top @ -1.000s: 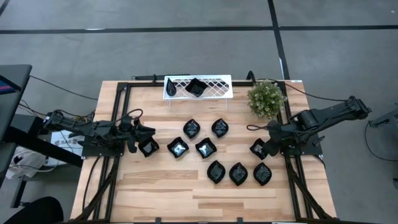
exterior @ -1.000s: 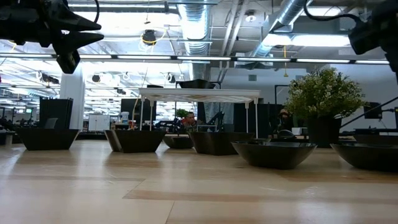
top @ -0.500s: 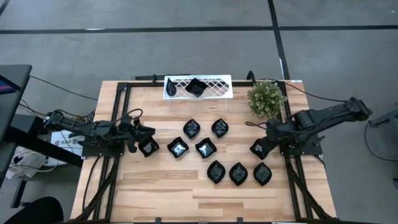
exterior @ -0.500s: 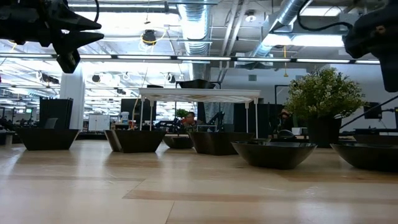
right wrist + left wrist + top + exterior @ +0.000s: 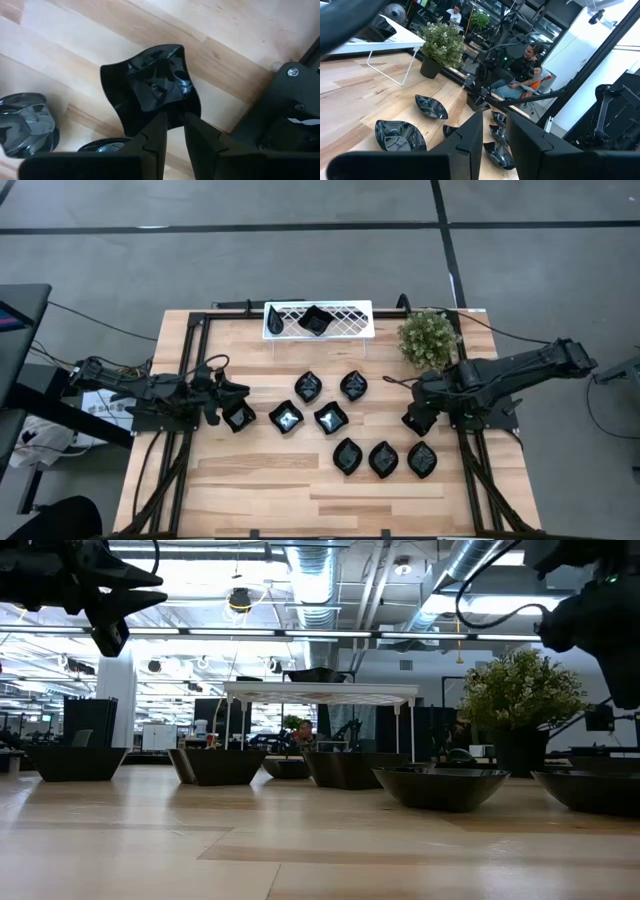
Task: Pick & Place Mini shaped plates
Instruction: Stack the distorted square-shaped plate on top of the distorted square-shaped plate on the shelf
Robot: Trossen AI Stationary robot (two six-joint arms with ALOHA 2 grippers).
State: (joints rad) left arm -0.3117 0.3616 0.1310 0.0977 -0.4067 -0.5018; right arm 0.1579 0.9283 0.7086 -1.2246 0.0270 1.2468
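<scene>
Looking down on the bench [image 5: 250, 480], black plates are lying spread across its middle, seemingly waiting to be moved to the tray [image 5: 345, 320] at the far edge, which is already carrying two plates [image 5: 314, 320]. The right end effector [image 5: 420, 420] is hanging over the rightmost plate [image 5: 414, 420]; the left end effector [image 5: 228, 415] is waiting by the leftmost plate [image 5: 239, 417].

From bench level, plates are sitting in a row before the raised tray [image 5: 320, 692] and the plant [image 5: 518, 690].

The left wrist camera is showing its fingers [image 5: 470, 145] parted with nothing between them.

The right wrist camera is showing fingers [image 5: 155, 137] narrowly parted, above the plate; they are not gripping it.
</scene>
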